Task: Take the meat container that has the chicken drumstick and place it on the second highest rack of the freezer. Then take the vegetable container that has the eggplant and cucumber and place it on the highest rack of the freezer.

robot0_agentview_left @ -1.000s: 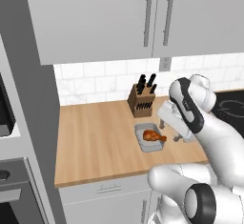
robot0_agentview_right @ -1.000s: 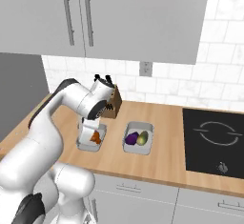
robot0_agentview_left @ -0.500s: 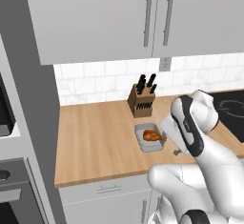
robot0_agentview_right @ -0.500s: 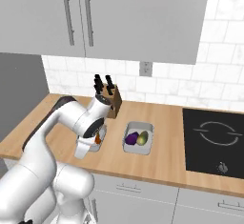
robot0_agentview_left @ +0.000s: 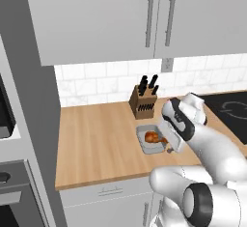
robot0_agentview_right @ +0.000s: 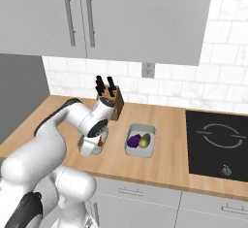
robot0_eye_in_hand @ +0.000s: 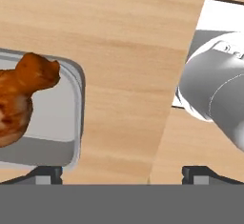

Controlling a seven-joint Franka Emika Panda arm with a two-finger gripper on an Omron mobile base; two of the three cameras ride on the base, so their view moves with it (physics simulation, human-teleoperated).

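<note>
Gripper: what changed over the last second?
The arm's gripper has come down from above the grey tray holding the orange-brown chicken drumstick to the tray's near end, jaws wide open, nothing held. Both trays, the second with the purple eggplant and yellow-green cucumber, and the wooden knife block stayed put.

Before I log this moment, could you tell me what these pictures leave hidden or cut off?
- Meat tray: left base view, right side partly behind the arm; right base view, almost wholly behind the arm.
- Drumstick: hand view, cut by the left edge.
- Tool: hand view, just the finger tips rise at the bottom.
</note>
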